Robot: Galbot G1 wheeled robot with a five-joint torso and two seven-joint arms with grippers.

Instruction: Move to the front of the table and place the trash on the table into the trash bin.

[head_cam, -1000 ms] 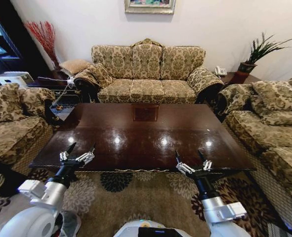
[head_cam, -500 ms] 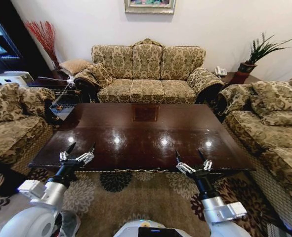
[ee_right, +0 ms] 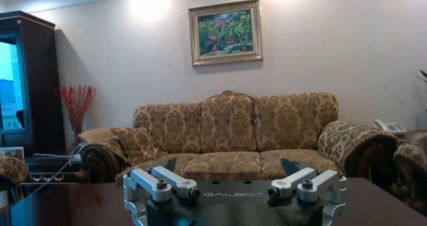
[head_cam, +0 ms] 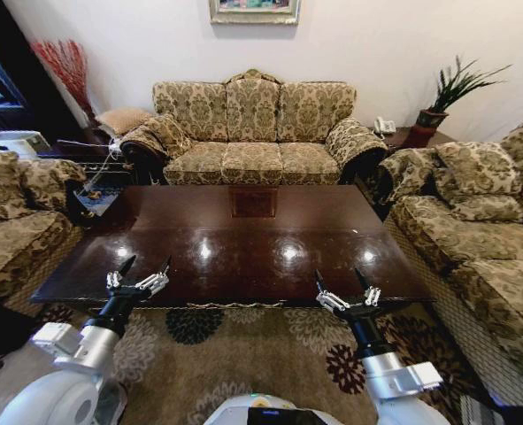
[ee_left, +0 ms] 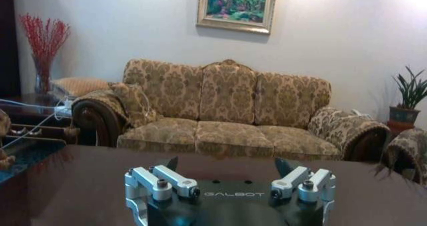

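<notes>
The dark glossy table (head_cam: 243, 248) stretches across the middle of the head view, its top bare apart from light reflections and a carved square inlay (head_cam: 253, 202). My left gripper (head_cam: 148, 263) hovers open at the table's near left edge. My right gripper (head_cam: 336, 274) hovers open at the near right edge. Each wrist view looks over its own open fingers, left gripper (ee_left: 227, 161) and right gripper (ee_right: 229, 162), across the tabletop (ee_left: 80, 186) toward the sofa. The trash and the trash bin are out of view.
A patterned three-seat sofa (head_cam: 252, 133) stands behind the table, with matching sofas at the left (head_cam: 13, 221) and right (head_cam: 473, 230). A potted plant (head_cam: 447, 93) and a phone (head_cam: 383, 126) sit at the back right. Cables and clutter (head_cam: 93, 190) lie by the far left corner. A floral carpet (head_cam: 243, 354) lies underfoot.
The whole head view has shifted a little to the left, so the camera has moved. Both arms hold the same open pose.
</notes>
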